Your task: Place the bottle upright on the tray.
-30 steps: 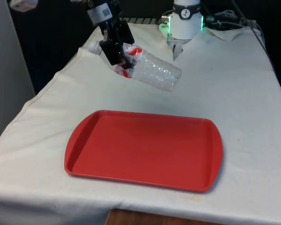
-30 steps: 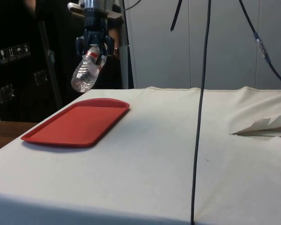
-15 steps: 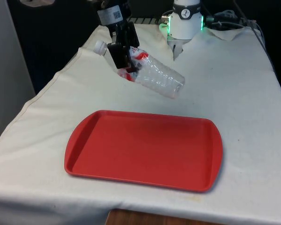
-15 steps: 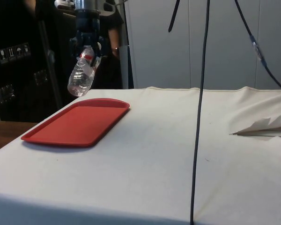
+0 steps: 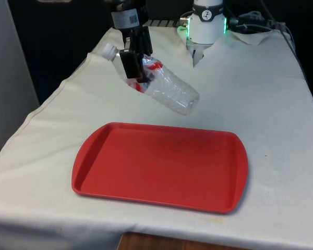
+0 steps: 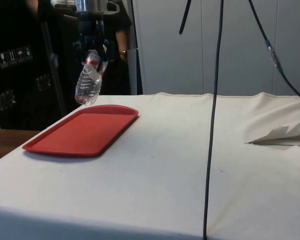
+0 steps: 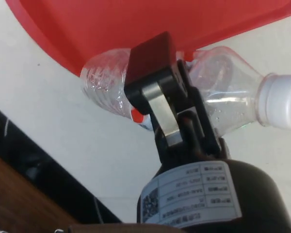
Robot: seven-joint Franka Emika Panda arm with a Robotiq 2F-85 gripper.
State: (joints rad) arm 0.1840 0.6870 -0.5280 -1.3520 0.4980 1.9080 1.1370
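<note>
Robot hand [image 5: 135, 65] carries a clear plastic bottle [image 5: 159, 83] in the air beyond the far edge of a red tray [image 5: 161, 166].

The hand's 2 fingers pinch the bottle near its red label, just below the neck, with the white cap [image 7: 283, 102] jutting out on one side of the hand and the ribbed body slanting down on the other. The bottle is tilted, not upright, and touches neither tray nor cloth-covered bench [image 5: 261, 99]; in the side view it hangs below the hand [image 6: 92, 50], its base just above the tray's far rim [image 6: 115, 107]. By the look of it the pick-up is done; what is left is to bring the bottle over the tray, stand it on its base and let go.
</note>
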